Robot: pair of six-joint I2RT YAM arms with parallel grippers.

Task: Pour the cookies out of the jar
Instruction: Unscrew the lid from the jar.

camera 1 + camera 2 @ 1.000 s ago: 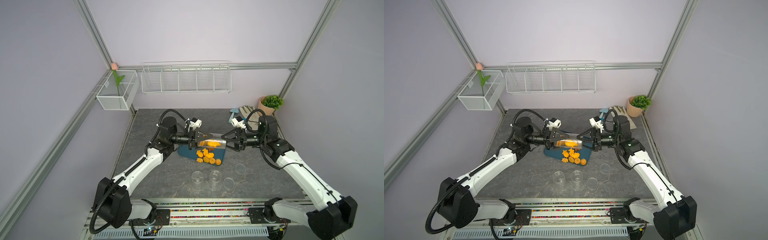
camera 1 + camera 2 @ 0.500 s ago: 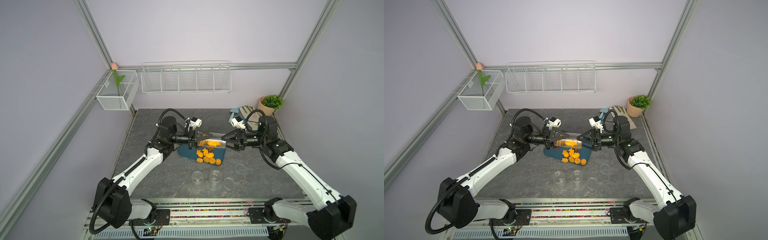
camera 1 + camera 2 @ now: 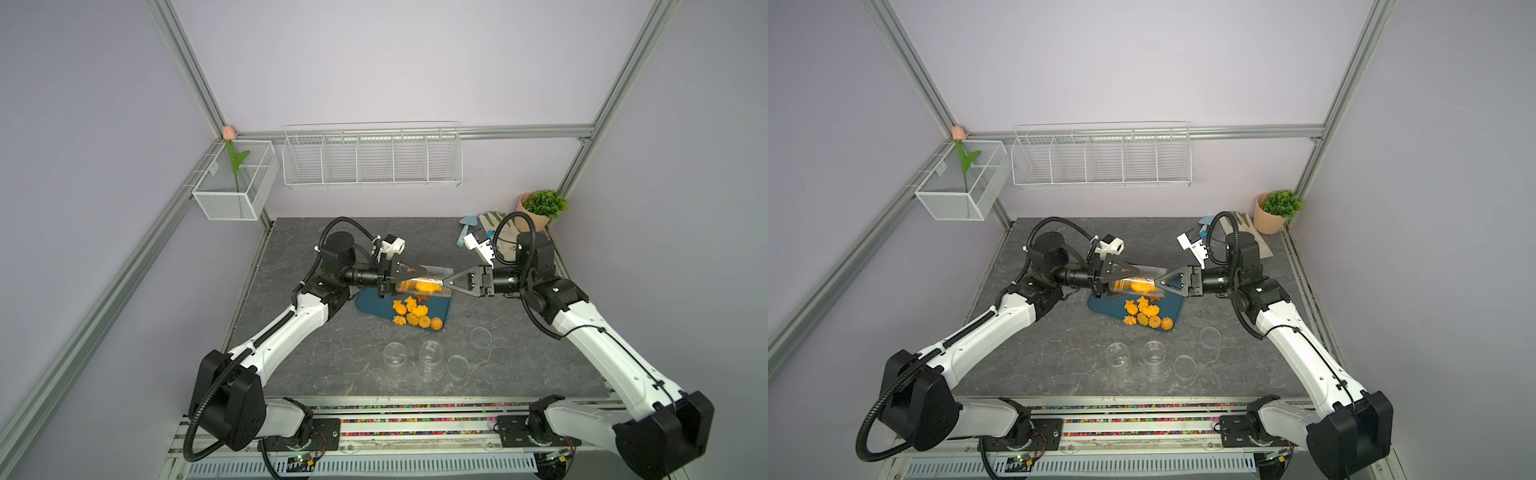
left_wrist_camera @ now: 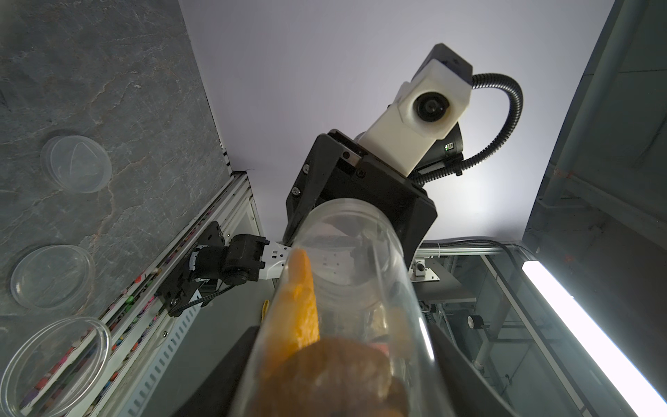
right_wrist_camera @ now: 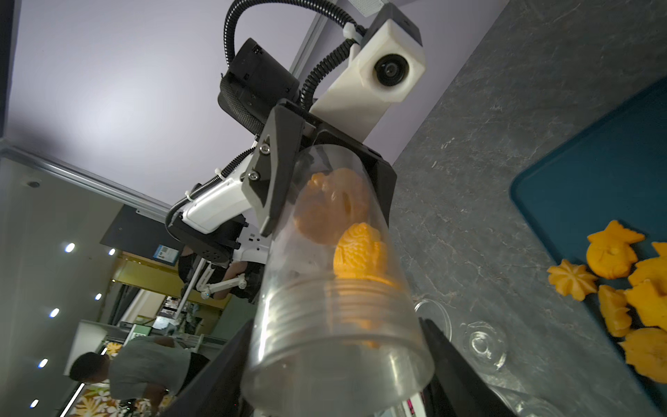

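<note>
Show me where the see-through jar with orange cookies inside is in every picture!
In a top view: the clear plastic jar lies sideways in the middle, above the dark blue tray.
In a top view: the jar is also in the middle, above the tray.
Left wrist view: the jar fills the lower middle.
Right wrist view: the jar fills the lower middle.
Shared landmark: the grey stone table.

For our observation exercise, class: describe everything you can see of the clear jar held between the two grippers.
The jar is clear plastic, cylindrical, lidded, with a threaded neck. It lies on its side in the air above the blue tray, a few orange cookies inside. The left gripper clamps its base end; the right gripper flanks its lidded end, contact unclear.
</note>
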